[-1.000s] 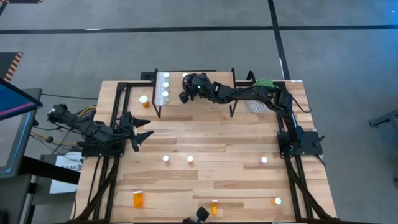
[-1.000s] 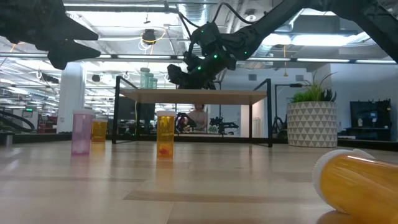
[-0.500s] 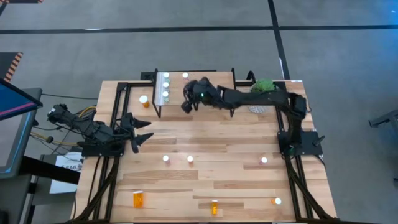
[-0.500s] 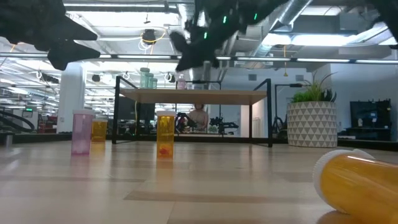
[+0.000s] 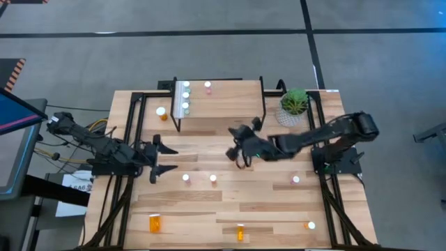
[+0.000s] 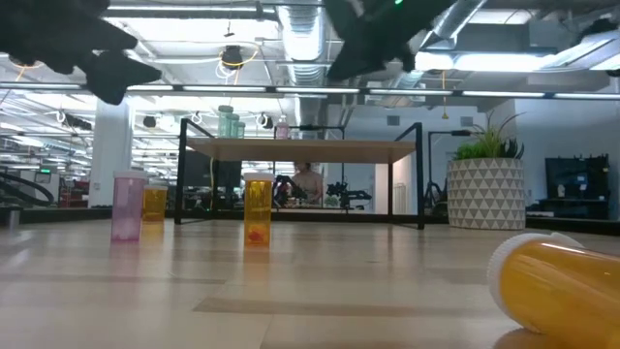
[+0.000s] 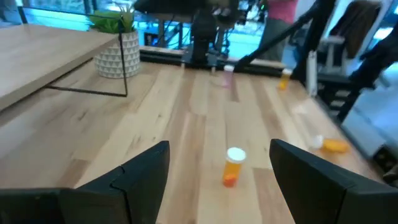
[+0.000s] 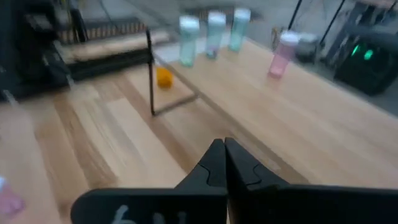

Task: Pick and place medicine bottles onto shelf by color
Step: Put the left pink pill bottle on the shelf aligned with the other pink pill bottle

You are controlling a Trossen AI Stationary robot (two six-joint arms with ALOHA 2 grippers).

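Observation:
The shelf (image 5: 223, 104) stands at the table's far middle. On its left end stand three green bottles (image 5: 185, 96) in a row and one pink bottle (image 5: 208, 85); they also show in the right wrist view, green (image 8: 214, 28) and pink (image 8: 283, 53). My right gripper (image 5: 235, 145) is shut and empty, in the air in front of the shelf. My left gripper (image 5: 162, 159) is open and empty at the table's left. An orange bottle (image 7: 233, 167) stands ahead of it, between its fingers' lines and apart from them.
An orange bottle (image 5: 162, 111) stands left of the shelf. Two white-capped bottles (image 5: 186, 178) (image 5: 212, 178) and a pink one (image 5: 295, 180) stand mid-table. One orange bottle stands near the front edge, and two others lie there. A potted plant (image 5: 294, 104) stands far right.
My right gripper has drawn back from the shelf's left end toward the table's near and right side, and the pink bottle stays standing on the shelf. My left gripper has shifted a little toward the table's right and near edge.

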